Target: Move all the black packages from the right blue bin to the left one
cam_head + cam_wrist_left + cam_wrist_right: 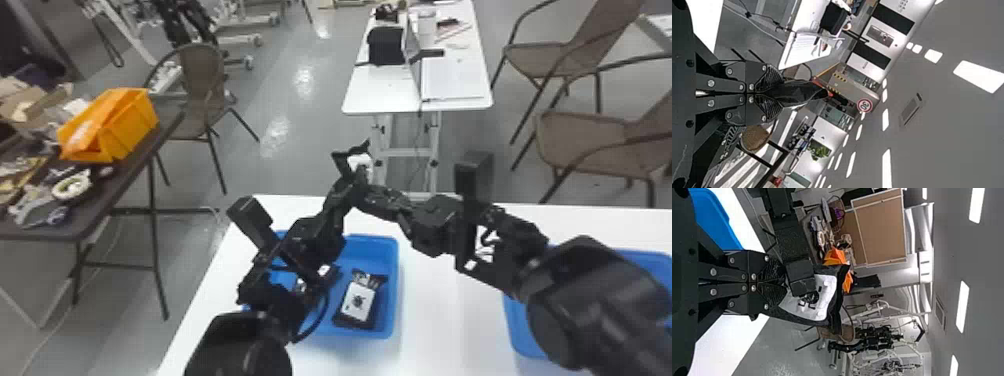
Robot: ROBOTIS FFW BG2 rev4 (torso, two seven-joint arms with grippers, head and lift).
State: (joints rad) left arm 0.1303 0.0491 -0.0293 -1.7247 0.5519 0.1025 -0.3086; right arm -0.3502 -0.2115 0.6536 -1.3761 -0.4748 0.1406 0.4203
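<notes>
And here's the left wrist view: the left gripper (782, 93) has its fingers pinched together, almost flat, on the black package (803, 91), which pokes out past the tips.

Over to the right wrist view, and the right gripper (783, 283) is clamped too, fingers close together on the same package, white label beyond them. Two grips, one package: this looks like the handover!

Now the head view: the grippers meet up high, package between them, above and beyond the left bin (393, 255), where a labelled pack (359, 301) lies. The right bin (520, 337) sits under the right arm. Next, I'd say, the left lets go while the right holds firm, then the right swings back and lowers it into the right bin.
</notes>
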